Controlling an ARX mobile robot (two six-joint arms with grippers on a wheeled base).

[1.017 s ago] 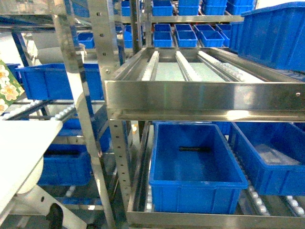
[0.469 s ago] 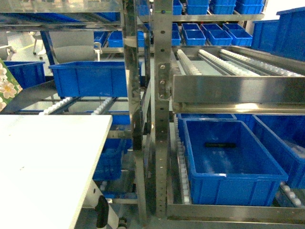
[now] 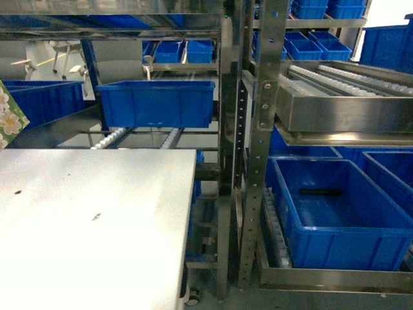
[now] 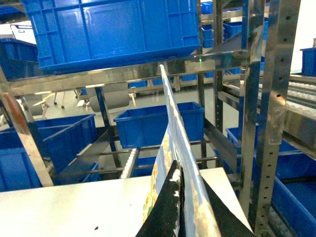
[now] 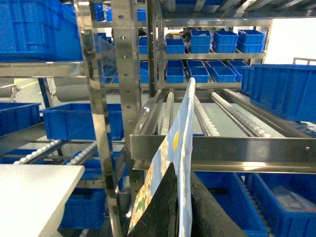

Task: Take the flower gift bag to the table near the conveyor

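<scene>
Both the left hand (image 4: 178,217) and right hand (image 5: 181,212) are pinching the flower gift bag (image 4: 170,163) edges; carrying it toward the surface (image 3: 90,219), it risks snagging the rack upright (image 3: 253,142).

— What do we have to set things on here?

— We see the table (image 3: 97,232), a wide matte white top filling the lower left of the head view, its right edge just beside the steel rack upright (image 3: 248,161).

— Anything lying on it?

— Only a few small dark specks (image 3: 97,217) that we can make out. The left wrist view shows its far edge too.
</scene>
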